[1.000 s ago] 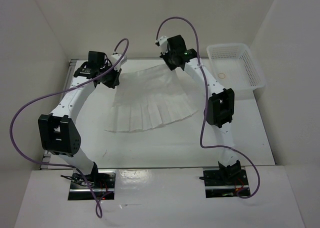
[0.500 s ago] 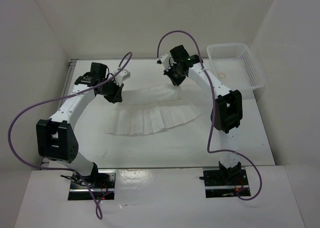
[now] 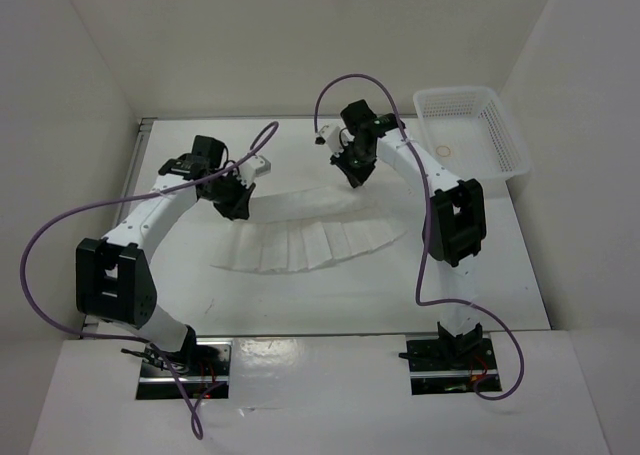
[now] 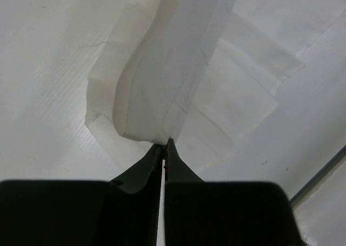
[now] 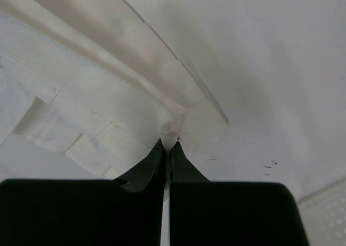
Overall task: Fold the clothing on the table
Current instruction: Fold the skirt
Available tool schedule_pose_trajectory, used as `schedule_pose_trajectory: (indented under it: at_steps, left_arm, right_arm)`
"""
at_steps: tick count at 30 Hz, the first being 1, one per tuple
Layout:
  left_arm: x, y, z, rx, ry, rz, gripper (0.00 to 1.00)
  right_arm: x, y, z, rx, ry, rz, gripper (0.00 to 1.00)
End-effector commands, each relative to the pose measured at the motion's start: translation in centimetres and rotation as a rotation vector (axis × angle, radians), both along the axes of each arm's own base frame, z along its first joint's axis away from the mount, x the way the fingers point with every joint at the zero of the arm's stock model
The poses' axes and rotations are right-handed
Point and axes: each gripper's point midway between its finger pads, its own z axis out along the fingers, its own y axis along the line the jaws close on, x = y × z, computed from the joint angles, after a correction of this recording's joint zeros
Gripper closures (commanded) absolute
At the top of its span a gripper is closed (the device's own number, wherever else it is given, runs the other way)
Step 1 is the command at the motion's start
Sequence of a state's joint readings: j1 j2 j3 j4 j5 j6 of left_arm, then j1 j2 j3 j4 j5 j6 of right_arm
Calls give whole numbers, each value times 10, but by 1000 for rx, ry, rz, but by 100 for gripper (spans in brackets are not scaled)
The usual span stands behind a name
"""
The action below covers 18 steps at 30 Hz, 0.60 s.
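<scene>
The white pleated clothing [image 3: 305,237] lies across the middle of the table [image 3: 330,300], its far waist edge lifted and carried toward the near hem. My left gripper [image 3: 238,207] is shut on the clothing's left waist corner [image 4: 146,111], with fabric hanging from the fingertips. My right gripper [image 3: 357,178] is shut on the right waist corner [image 5: 173,124]. In both wrist views, the jaws pinch a fold of the thin cloth with the pleated hem spread on the table below.
A white plastic mesh basket [image 3: 470,130] stands at the back right of the table. White walls enclose the table on the left, back and right. A metal rail [image 4: 319,173] runs along the table's edge.
Both grippers have moved toward the near side with the waist edge held, so the far part of the clothing now folds over the pleated hem and the garment looks shorter.
</scene>
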<state>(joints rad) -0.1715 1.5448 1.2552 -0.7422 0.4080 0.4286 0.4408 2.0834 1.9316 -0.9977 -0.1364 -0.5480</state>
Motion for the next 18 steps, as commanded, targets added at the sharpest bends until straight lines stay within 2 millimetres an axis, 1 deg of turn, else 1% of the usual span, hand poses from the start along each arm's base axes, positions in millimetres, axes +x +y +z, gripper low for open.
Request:
schedule_pose_trajectory:
  at_steps: [1, 5, 7, 8, 9, 10, 11, 12, 13, 14, 15, 16, 17, 18]
  left_arm:
    - [-21, 8, -5, 60, 34, -30, 97]
    - [-23, 9, -6, 65, 39, -38, 97]
    - [-23, 9, -6, 65, 39, -38, 97]
    - [-24, 6, -3, 63, 30, -47, 97]
    - [-26, 7, -6, 65, 39, -47, 97]
    - [-29, 7, -6, 66, 48, -47, 96]
    - [-29, 7, -4, 65, 39, -47, 96]
    - [-28, 9, -4, 73, 37, -43, 93]
    - [-31, 9, -7, 75, 46, -44, 93]
    - [-33, 10, -5, 75, 46, -44, 92]
    - [-33, 10, -5, 75, 46, -44, 89]
    - [-36, 10, -2, 74, 43, -44, 87]
    - [-36, 10, -2, 74, 43, -44, 85]
    - [-37, 7, 1, 73, 34, -52, 83]
  right_arm:
    - [-19, -18, 25, -36, 32, 28, 100]
    - [-40, -18, 21, -46, 107, 85, 100]
    - [-52, -16, 17, -54, 151, 109, 100]
    - [-55, -16, 13, -53, 164, 121, 100]
    - [-63, -13, 13, -48, 176, 135, 96]
    - [-71, -15, 10, -47, 201, 138, 92]
    - [-73, -16, 13, -47, 193, 147, 88]
    - [-75, -11, 14, -40, 196, 160, 84]
    - [-83, -15, 15, -50, 214, 169, 82]
    - [-87, -15, 18, -41, 220, 172, 80]
    - [-91, -10, 16, -35, 233, 184, 78]
    - [-92, -11, 20, -31, 223, 184, 76]
    - [-99, -10, 17, -38, 238, 194, 76]
    - [-99, -10, 23, -32, 223, 195, 70]
